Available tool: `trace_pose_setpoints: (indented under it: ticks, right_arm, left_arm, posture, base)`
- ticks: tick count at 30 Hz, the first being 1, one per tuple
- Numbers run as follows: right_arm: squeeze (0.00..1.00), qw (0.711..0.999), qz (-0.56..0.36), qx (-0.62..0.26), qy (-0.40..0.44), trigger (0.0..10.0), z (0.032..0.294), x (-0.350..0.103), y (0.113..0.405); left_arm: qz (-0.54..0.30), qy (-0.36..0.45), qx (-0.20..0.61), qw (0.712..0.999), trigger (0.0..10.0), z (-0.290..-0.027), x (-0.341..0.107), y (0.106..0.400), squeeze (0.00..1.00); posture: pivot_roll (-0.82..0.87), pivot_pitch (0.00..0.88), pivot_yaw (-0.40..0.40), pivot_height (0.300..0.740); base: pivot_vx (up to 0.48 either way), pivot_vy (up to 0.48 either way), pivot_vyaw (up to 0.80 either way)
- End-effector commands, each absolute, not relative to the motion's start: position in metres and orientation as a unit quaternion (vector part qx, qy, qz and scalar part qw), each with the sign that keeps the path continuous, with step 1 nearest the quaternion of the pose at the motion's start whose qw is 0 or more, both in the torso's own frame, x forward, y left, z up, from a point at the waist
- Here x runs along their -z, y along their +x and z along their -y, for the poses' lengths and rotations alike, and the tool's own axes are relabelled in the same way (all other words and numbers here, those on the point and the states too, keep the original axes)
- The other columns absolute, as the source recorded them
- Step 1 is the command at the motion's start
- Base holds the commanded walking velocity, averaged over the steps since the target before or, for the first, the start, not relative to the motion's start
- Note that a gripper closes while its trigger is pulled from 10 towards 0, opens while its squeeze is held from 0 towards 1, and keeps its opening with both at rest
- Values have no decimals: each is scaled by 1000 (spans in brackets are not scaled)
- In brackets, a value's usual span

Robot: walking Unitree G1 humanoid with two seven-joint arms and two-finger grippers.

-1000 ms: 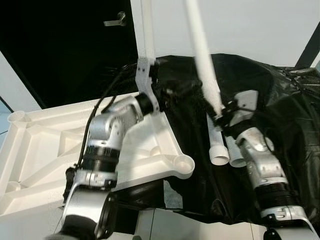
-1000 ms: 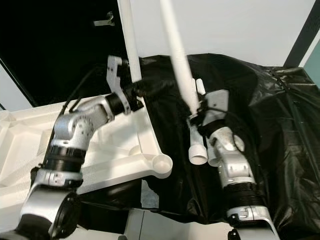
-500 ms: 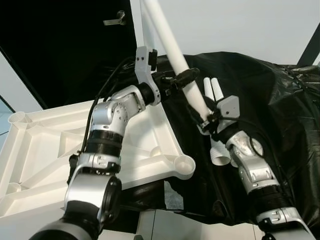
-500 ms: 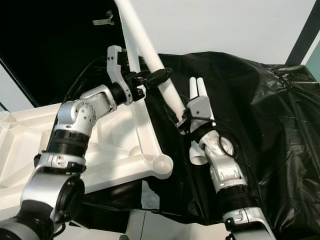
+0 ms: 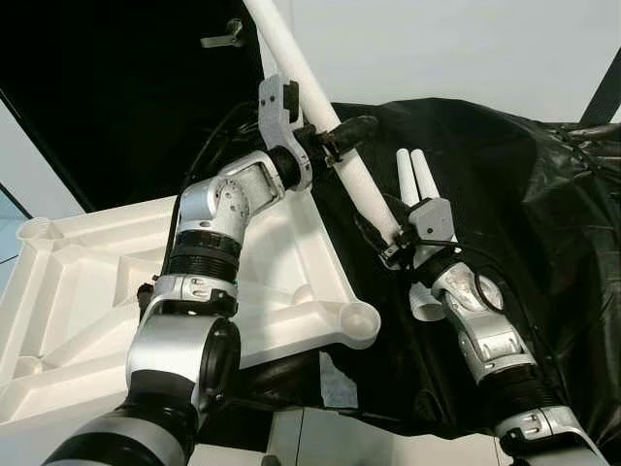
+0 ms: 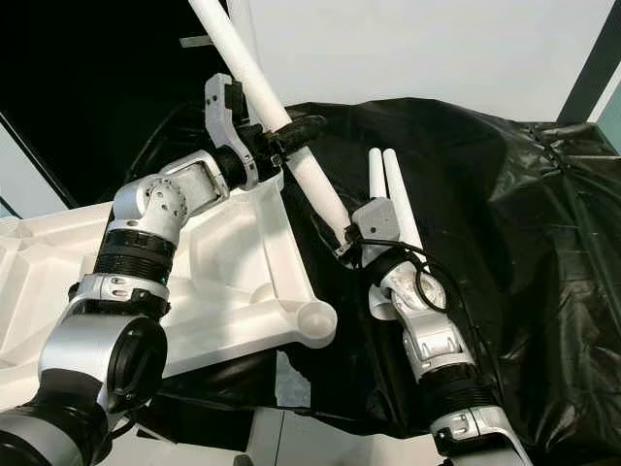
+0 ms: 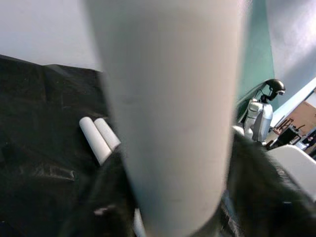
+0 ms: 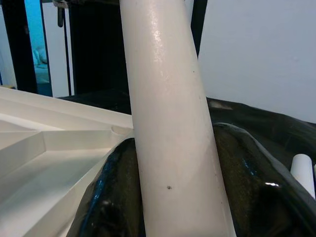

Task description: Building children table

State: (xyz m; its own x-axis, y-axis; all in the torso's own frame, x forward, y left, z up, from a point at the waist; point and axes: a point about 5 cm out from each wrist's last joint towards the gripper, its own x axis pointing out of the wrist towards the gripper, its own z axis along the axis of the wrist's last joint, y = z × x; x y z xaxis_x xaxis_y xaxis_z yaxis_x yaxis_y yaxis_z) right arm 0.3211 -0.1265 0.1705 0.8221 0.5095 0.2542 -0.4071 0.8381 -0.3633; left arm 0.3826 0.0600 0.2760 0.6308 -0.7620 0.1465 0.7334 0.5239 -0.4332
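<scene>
A work surface draped in crumpled black plastic sheeting (image 5: pixel 543 214) fills the middle of the scene, with a pale wall behind and a dark doorway to the robot's left.

The right gripper (image 5: pixel 393 245) is clenched around the lower end of a long white table leg (image 5: pixel 330 126), a plain plastic tube. In the right wrist view the leg (image 8: pixel 170 118) runs straight up between the two black fingers (image 8: pixel 111 197), which press on either side of it. The left gripper (image 5: pixel 335 136) grips the same leg higher up, about mid-length; its black fingers wrap the tube, though the left wrist view is too blurred to show the contact clearly.

The leg slants, its top leaning up toward the robot's left and its bottom end pointing down toward the right. Both arms share it, the right one nearer the end that must be seated.

Just beyond the right gripper lie two spare legs (image 5: pixel 415 175) side by side on the sheeting, and the near end (image 5: pixel 425 303) of one of them pokes out below the right forearm.

To the left rests the upturned white table top (image 5: pixel 87 291), ribs facing up. Its nearest round corner socket (image 5: pixel 357 318) sits below and slightly left of the leg's lower end, apart from it. Seating the leg would probably mean swinging its lower end left and down while bringing the tube upright over that socket.
</scene>
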Motion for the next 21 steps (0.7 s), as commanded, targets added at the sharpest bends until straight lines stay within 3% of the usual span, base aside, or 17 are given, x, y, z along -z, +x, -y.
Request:
trace_pose_setpoints:
  ticks: [1, 10, 11, 18, 19, 21]
  right_arm:
    - [0, 941, 176, -246, -149, 10000, 123, -170, 321]
    - [0, 945, 178, -242, -128, 10000, 119, -174, 323]
    - [1000, 946, 176, -243, -122, 10000, 118, -176, 323]
    - [1000, 952, 161, -225, -128, 10000, 119, -180, 329]
    - [20, 953, 154, -226, -128, 10000, 117, -182, 330]
    - [0, 954, 148, -230, -125, 10000, 116, -184, 332]
  left_arm:
    - [-31, -233, 448, 863, 0, -52, -282, 381, 0]
    - [-13, -226, 460, 859, 0, -47, -292, 374, 0]
    - [-6, -215, 465, 859, 10000, -44, -295, 371, 0]
    - [32, -190, 477, 858, 10000, -34, -304, 358, 0]
    - [43, -181, 477, 859, 10000, -31, -305, 354, 0]
    - [57, -168, 478, 861, 10000, -27, -306, 350, 0]
  posture:
    - [-14, 0, 88, 740]
    - [-12, 0, 85, 740]
    - [-11, 0, 83, 740]
    - [-10, 0, 82, 740]
    - [-9, 0, 81, 740]
    - [-11, 0, 80, 740]
  base:
    - [0, 0, 0]
    - [0, 0, 0]
    - [0, 0, 0]
    - [0, 0, 0]
    - [0, 0, 0]
    - [0, 0, 0]
